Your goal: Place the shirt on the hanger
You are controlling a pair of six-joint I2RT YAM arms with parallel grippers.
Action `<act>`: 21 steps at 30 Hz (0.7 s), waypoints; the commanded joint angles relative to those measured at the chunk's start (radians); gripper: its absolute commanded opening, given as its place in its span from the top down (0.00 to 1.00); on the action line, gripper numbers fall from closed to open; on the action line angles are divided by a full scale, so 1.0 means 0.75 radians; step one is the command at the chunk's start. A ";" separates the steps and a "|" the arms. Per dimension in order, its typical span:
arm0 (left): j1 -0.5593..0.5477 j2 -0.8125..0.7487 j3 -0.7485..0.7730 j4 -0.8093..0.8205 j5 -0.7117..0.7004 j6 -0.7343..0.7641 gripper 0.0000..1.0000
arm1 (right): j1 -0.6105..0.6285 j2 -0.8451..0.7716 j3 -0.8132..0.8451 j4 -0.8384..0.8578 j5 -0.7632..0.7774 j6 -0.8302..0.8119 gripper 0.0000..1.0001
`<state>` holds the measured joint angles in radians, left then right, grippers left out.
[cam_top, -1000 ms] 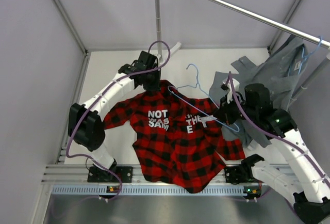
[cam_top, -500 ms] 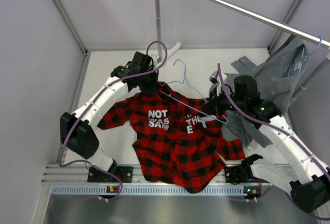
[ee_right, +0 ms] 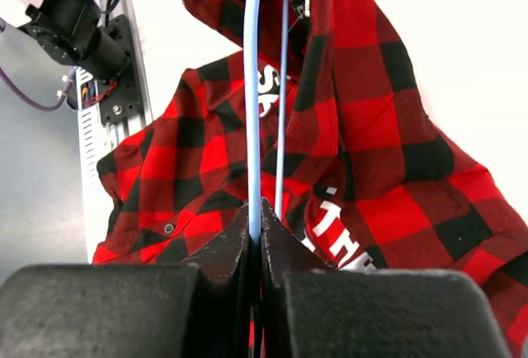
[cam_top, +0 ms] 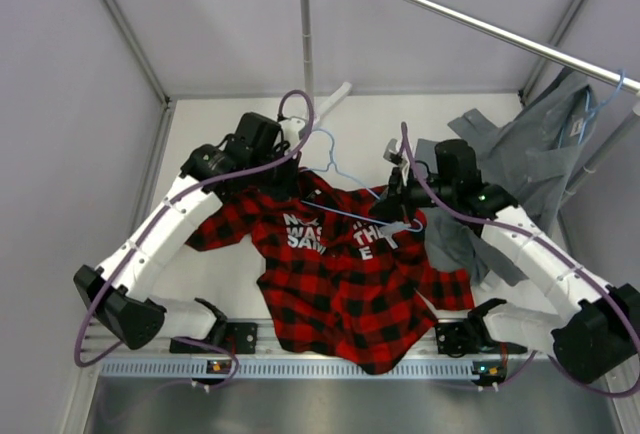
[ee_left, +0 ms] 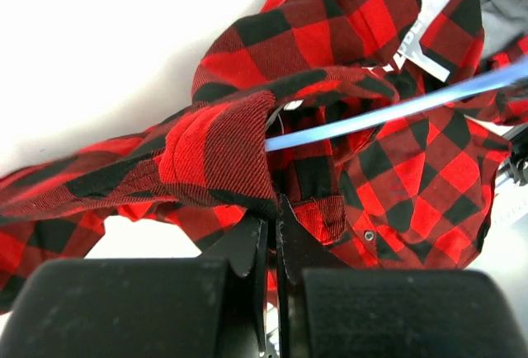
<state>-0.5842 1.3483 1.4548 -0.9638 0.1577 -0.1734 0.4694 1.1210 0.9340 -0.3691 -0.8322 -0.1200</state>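
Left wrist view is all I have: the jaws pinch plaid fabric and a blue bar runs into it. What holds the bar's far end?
Observer: The right gripper, jaws shut on the hanger wire.
Operator: Where is the hook?
Observer: Outside the shirt; the hook points toward the rack post at the back.
Operator: Is the shirt off the table?
Observer: Mostly not. It lies spread on the table, with its hem reaching the near edge.
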 commanded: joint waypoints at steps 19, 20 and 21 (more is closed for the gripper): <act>-0.135 -0.080 0.146 -0.138 -0.108 0.016 1.00 | 0.274 0.091 -0.143 0.704 0.152 0.108 1.00; -0.141 -0.090 0.145 -0.145 -0.106 0.016 1.00 | 0.274 0.086 -0.159 0.757 0.160 0.135 1.00; -0.152 -0.098 0.149 -0.151 -0.104 0.016 1.00 | 0.274 0.080 -0.194 0.877 0.169 0.156 1.00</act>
<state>-0.6823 1.3025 1.5242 -1.0637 0.0849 -0.1619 0.6647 1.1969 0.8207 0.0135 -0.7269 -0.0380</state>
